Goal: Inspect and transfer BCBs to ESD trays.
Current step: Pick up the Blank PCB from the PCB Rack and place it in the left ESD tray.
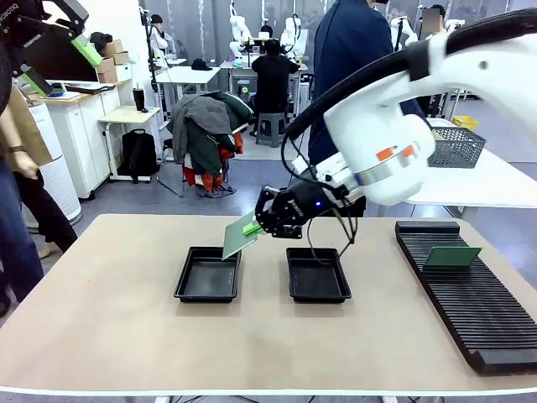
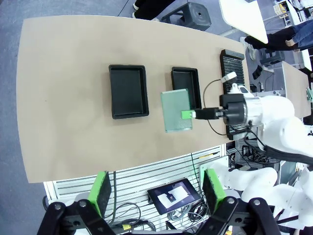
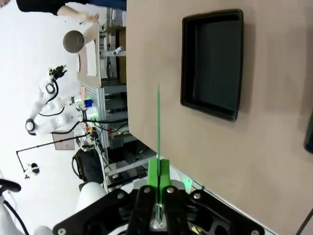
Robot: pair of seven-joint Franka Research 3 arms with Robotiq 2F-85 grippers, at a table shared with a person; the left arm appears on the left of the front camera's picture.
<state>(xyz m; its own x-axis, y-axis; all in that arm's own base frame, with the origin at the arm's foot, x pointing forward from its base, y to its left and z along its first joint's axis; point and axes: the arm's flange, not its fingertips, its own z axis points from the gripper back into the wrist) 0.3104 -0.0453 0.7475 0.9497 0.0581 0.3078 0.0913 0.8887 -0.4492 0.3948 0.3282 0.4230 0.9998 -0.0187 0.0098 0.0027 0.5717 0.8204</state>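
Aloft, right gripper (image 1: 252,227) clamps a tilted BCB (image 1: 237,238) near two trays (image 1: 207,296); left gripper (image 2: 156,191) gapes wide.

The BCB (image 2: 173,105) shows a pale, speckled matt face; the ESD trays (image 1: 207,279) (image 1: 318,279) are smooth black plastic; the surface (image 1: 109,319) is matt tan; the rack (image 1: 470,294) is ribbed black; the right arm (image 1: 377,134) has a glossy white shell.

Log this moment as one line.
left end effector: open, raised | right end effector: shut on BCB, tilted, above table by trays | trays: both empty | rack: holds second BCB
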